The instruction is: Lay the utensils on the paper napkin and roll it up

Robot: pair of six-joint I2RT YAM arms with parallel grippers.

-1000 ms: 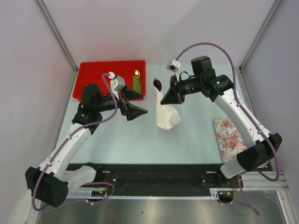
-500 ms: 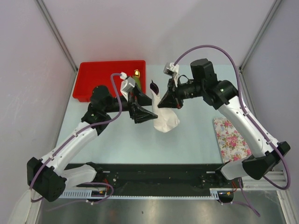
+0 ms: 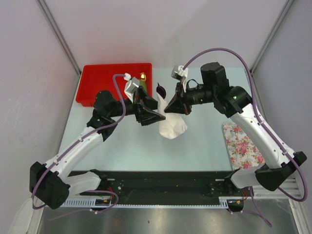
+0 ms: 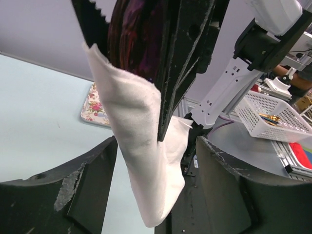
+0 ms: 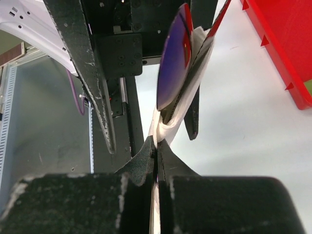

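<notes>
**Napkin held up between both grippers**

Our right gripper (image 5: 156,148) is clamped tight on the napkin (image 3: 171,126) and holds it hanging at the centre of the top view, so that the spoon (image 5: 173,63), purple bowl up, stays in the fold. Our left gripper (image 4: 155,148) straddles the hanging paper with its jaws partly apart and grips nothing; we judge it is placed to take the loose end. We cannot pick out the knife.

Seen: 1 napkin (image 3: 171,126), 1 spoon (image 3: 161,90), 1 red tray (image 3: 105,75), 1 green piece (image 3: 143,77), 1 floral tray (image 3: 242,145).
</notes>
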